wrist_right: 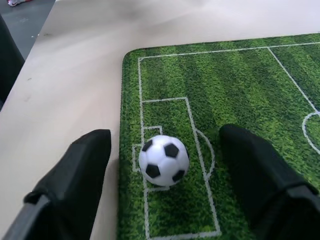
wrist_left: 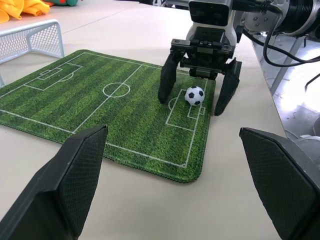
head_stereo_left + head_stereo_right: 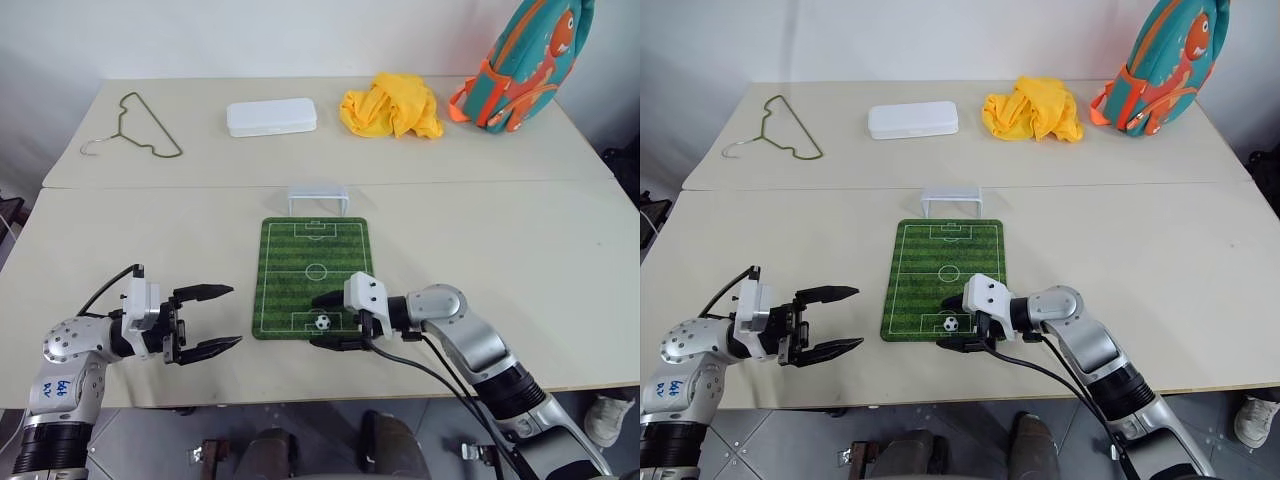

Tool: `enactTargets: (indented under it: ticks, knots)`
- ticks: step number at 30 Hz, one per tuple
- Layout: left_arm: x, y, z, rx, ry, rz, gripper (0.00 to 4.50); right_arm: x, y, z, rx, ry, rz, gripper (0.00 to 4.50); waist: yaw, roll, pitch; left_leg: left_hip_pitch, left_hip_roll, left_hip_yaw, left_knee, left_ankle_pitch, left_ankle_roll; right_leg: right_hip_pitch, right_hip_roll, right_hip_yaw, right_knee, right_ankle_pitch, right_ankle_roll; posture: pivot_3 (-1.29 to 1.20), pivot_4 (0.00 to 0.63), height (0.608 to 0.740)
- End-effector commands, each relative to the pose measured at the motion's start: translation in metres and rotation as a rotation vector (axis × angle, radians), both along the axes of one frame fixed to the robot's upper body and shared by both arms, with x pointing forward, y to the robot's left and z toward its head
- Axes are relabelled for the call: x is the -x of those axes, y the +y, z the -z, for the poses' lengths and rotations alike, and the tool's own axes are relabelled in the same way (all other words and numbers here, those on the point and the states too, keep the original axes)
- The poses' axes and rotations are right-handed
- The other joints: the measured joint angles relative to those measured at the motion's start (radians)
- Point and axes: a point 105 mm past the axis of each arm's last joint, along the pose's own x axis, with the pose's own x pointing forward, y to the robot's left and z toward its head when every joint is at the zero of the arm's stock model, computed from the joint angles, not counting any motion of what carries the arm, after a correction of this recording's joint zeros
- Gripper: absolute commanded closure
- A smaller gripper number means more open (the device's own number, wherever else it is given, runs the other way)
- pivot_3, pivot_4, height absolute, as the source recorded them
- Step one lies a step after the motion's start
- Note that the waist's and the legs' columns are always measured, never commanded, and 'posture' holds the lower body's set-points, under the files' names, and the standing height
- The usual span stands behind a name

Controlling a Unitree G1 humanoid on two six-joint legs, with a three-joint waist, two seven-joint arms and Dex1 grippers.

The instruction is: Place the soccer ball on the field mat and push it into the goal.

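Right gripper [image 3: 333, 322] spread, soccer ball [image 3: 322, 322] loose between its fingers on field mat [image 3: 300, 260]. Left gripper [image 3: 215, 318] spread, empty, beside the mat.

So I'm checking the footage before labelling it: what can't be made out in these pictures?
- Backpack: top cut off by the head views' upper edge.
- Goal: cut off by the left wrist view's edge.
- White box: lid shut, contents hidden.
- Field mat: near right corner hidden under the right gripper around the soccer ball.

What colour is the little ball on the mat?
The ball is white with black patches, clearest in the right wrist view.
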Motion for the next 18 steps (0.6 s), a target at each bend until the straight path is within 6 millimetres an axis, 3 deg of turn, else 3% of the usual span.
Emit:
enactTargets:
  ticks: [1, 7, 12, 14, 18]
  knots:
    - [0.0, 0.001, -0.004, 0.017, -0.011, 0.003, 0.0, 0.002, 0.004, -0.013, -0.044, -0.041, -0.03, 1.0, 0.0, 0.0, 0.0, 0.0, 0.0, 0.0, 0.0, 0.0, 0.0, 0.0, 0.0, 0.0, 0.0, 0.0, 0.0, 0.0, 0.15, 0.74]
    - [0.001, 0.001, -0.004, 0.02, -0.006, 0.001, 0.0, 0.006, 0.004, -0.044, -0.179, -0.096, -0.077, 1.0, 0.001, 0.0, 0.0, 0.0, 0.0, 0.0, 0.0, 0.0, 0.0, 0.0, 0.0, 0.0, 0.0, 0.0, 0.0, 0.0, 0.15, 0.74]
    - [0.001, 0.003, -0.008, 0.032, -0.02, 0.008, 0.0, 0.023, -0.026, -0.079, -0.284, -0.147, -0.143, 1.0, 0.004, 0.0, 0.0, 0.0, 0.0, 0.0, 0.0, 0.0, 0.0, 0.0, 0.0, 0.0, 0.0, 0.0, 0.0, 0.0, 0.15, 0.74]
    - [0.003, 0.006, -0.01, 0.022, -0.033, 0.025, 0.0, 0.03, -0.045, -0.076, -0.231, -0.126, -0.137, 1.0, 0.01, 0.0, 0.0, 0.0, 0.0, -0.001, 0.0, 0.0, 0.0, 0.0, 0.0, 0.0, 0.0, 0.0, 0.0, 0.0, 0.15, 0.74]
    - [0.007, 0.011, -0.017, 0.012, -0.066, 0.042, 0.0, 0.043, -0.077, -0.064, -0.153, -0.102, -0.101, 1.9, 0.022, 0.0, 0.0, 0.0, 0.0, 0.0, 0.0, 0.0, 0.0, 0.0, 0.0, 0.0, -0.001, 0.0, 0.0, 0.0, 0.15, 0.74]
